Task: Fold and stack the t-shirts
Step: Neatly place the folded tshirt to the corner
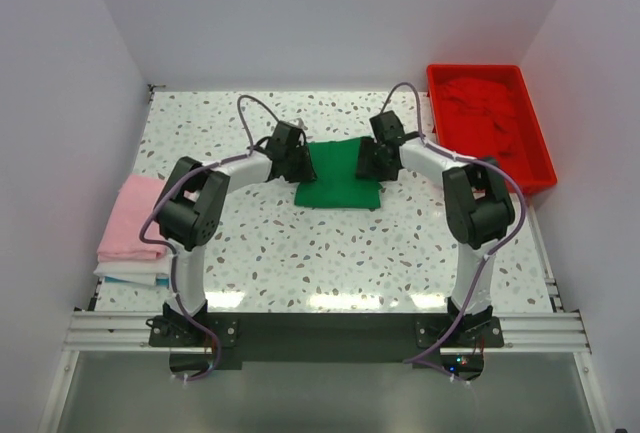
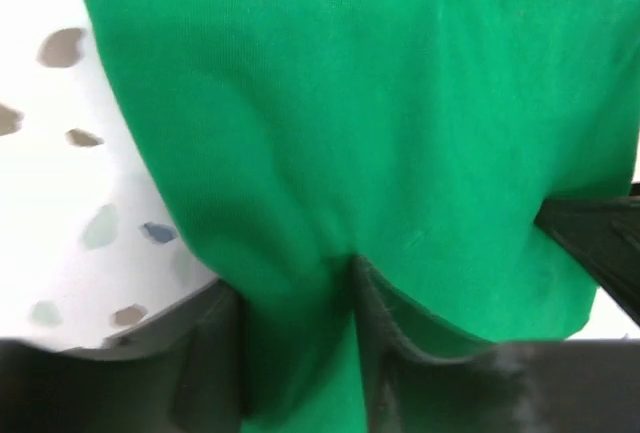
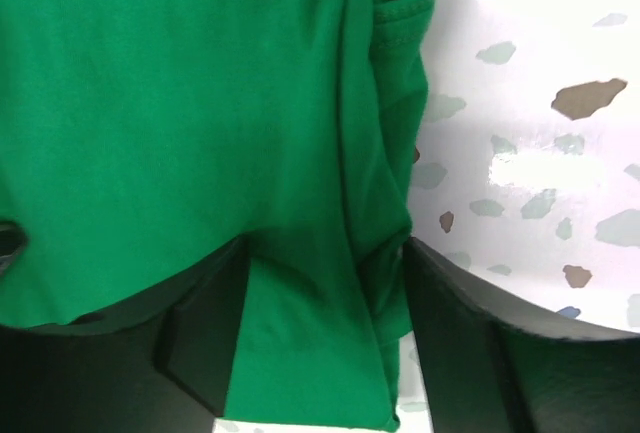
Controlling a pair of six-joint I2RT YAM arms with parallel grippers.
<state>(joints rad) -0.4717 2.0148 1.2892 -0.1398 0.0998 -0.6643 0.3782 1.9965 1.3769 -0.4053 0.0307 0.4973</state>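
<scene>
Table [image 1: 300,253], speckled: all items are carried on it.
Red tray [image 1: 433,103], far right: a red t-shirt [image 1: 490,113] is heaped inside.
Green t-shirt [image 1: 338,178]: laid at table centre, between the arms.
Pink t-shirt [image 1: 135,215]: at the left edge, seen from above only.
Left pincer [image 2: 300,353], right pincer [image 3: 325,343]: each has green cloth between its fingers, shown by the wrist views alone.

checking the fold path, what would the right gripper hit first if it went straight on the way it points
The right gripper is open over the bright green cloth t-shirt; straight on lies more of that shirt, probably with the speckled white table close beneath. Depth is unclear from these views.
</scene>
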